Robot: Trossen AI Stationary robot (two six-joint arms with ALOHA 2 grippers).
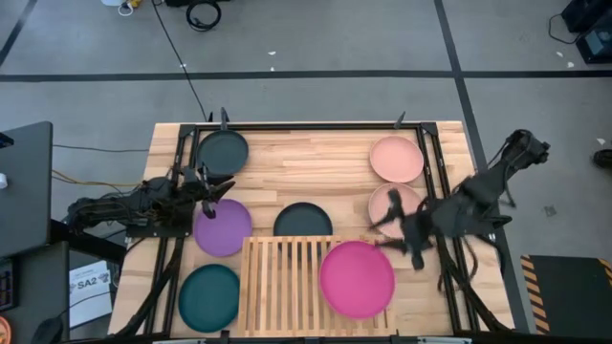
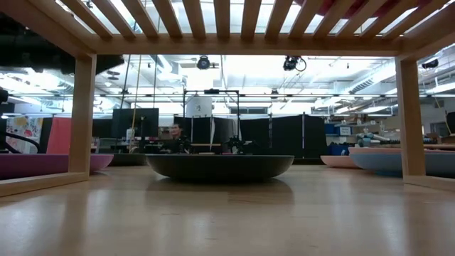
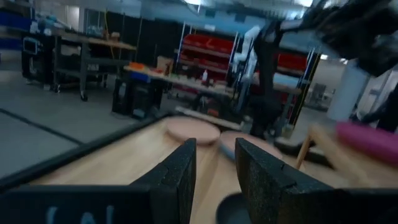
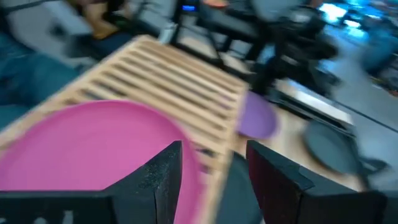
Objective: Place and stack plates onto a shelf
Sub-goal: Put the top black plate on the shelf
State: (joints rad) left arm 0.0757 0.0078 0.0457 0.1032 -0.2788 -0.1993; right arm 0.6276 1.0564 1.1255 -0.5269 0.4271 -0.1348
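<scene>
A magenta plate (image 1: 357,278) lies flat on the right half of the slatted shelf (image 1: 283,287), which stands at the table's near edge. My right gripper (image 1: 390,229) hovers open just right of and above that plate (image 4: 93,149), over a pale pink plate (image 1: 394,203); nothing is between its fingers (image 4: 214,162). My left gripper (image 1: 215,189) waits open at the table's left, above the purple plate's (image 1: 222,229) far rim, and it holds nothing (image 3: 216,158). Loose on the table lie a dark grey plate (image 1: 222,151), a dark plate (image 1: 303,220), a teal plate (image 1: 208,296) and a second pale pink plate (image 1: 397,159).
The low view looks under the shelf's slats (image 2: 213,18) between its wooden legs (image 2: 83,114), with the dark plate (image 2: 220,165) behind. Black rails (image 1: 435,162) run along the table's left, right and far sides. Bare wood shows at the table's far middle (image 1: 306,162).
</scene>
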